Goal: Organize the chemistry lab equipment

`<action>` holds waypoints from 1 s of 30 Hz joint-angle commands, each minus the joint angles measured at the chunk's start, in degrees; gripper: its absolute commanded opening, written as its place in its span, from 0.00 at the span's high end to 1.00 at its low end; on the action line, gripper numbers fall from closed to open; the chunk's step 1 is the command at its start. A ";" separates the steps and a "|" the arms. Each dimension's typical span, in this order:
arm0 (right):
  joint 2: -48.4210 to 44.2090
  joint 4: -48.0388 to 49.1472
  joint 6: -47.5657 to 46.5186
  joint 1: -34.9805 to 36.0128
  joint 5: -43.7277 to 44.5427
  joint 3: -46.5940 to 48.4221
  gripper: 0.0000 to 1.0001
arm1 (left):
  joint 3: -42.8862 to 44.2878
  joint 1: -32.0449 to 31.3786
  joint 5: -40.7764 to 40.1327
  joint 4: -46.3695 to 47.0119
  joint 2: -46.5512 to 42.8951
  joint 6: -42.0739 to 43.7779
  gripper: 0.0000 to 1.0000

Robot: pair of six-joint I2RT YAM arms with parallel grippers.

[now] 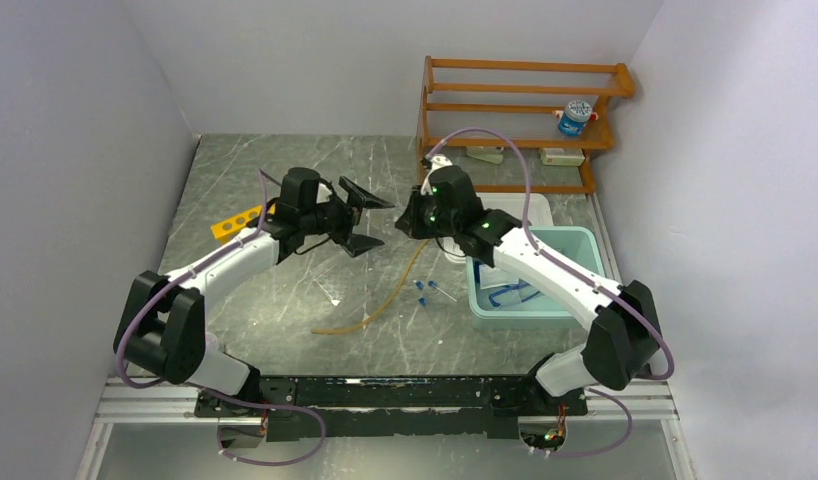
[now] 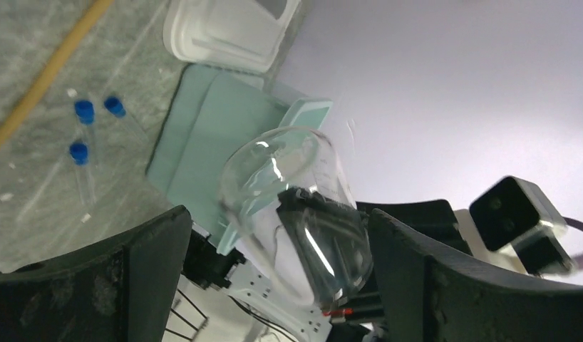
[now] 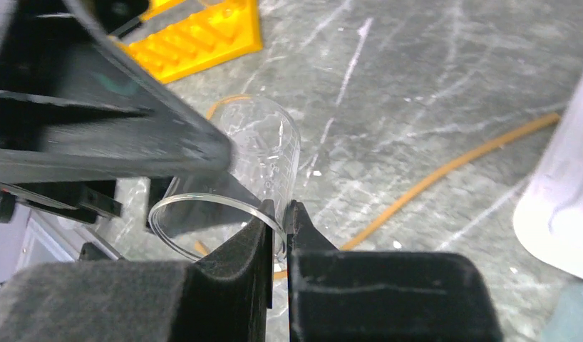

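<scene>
Closest in, the right jaws are pinched shut on the rim of a clear beaker, holding it tipped roughly on its side in the air above the desk. The left jaws stand wide open on either side of the beaker's closed end, gripping nothing; whether they touch the glass cannot be told. The left arm and right arm meet over the middle of the desk, toward its far side. Below them lies a long tan rubber tube, with tiny blue-capped tubes just right of it. A yellow holed rack sits at the left. On the right, blue-framed goggles rest inside a pale teal tub. An orange wooden shelf stands at the far right.
</scene>
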 commanded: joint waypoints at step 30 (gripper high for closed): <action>-14.97 -51.50 21.98 -48.36 21.00 -1.75 1.00 | 23.01 -0.62 -15.44 -28.42 -1.91 78.99 0.16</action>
